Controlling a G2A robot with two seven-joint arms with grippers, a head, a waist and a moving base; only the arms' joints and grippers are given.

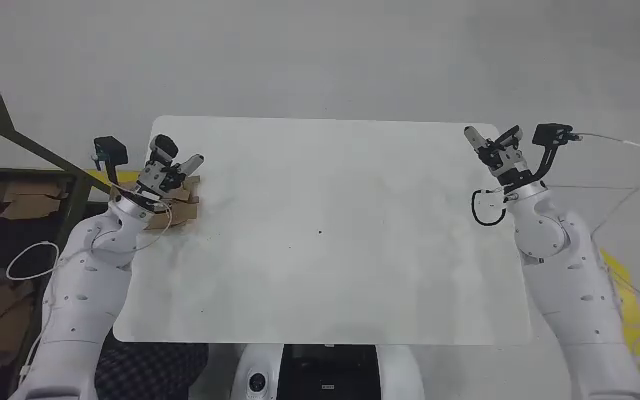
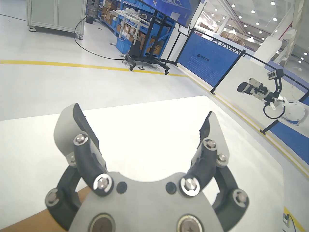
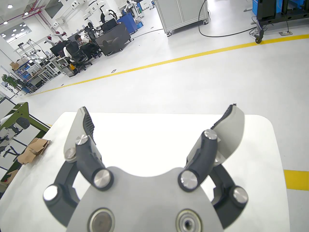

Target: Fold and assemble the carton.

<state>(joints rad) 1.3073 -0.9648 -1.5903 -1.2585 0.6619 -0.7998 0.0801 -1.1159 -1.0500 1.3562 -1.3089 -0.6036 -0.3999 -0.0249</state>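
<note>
Where carton lies, left tool partly covers it.

The top camera looks straight down from overhead onto the whole worktop. The left wrist camera sits close behind its own fingers at the 9 o'clock edge and faces low across the worktop, taking in the right gripper far off near 2 o'clock. The right wrist camera, as close behind its fingers, faces back across the same worktop to the carton at 9 o'clock, which the top view shares.
</note>
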